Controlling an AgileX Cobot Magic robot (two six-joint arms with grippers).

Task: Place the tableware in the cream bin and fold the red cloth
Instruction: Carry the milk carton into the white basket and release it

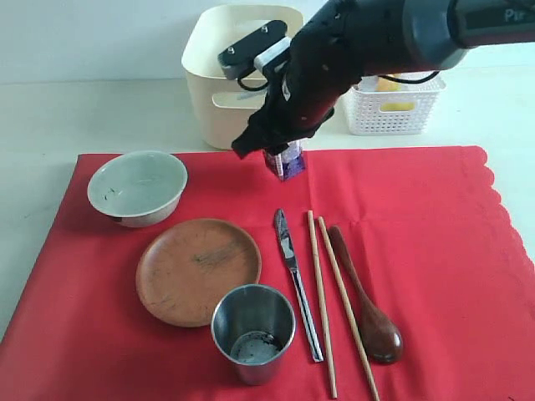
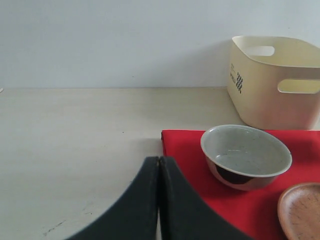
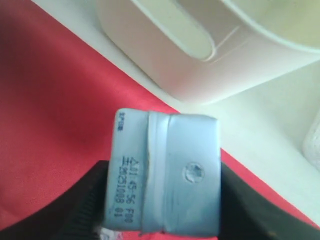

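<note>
On the red cloth lie a pale bowl, a brown plate, a steel cup, a knife, chopsticks and a dark wooden spoon. The cream bin stands behind the cloth. My right gripper is shut on a small milk carton, its fingers pressing both sides, at the cloth's far edge in front of the bin. My left gripper is shut and holds nothing, held level well above the table, well short of the bowl.
A white lattice basket with yellow items stands right of the cream bin. The right arm reaches in from the upper right and hides part of the bin's front. Pale tabletop extends left of the cloth.
</note>
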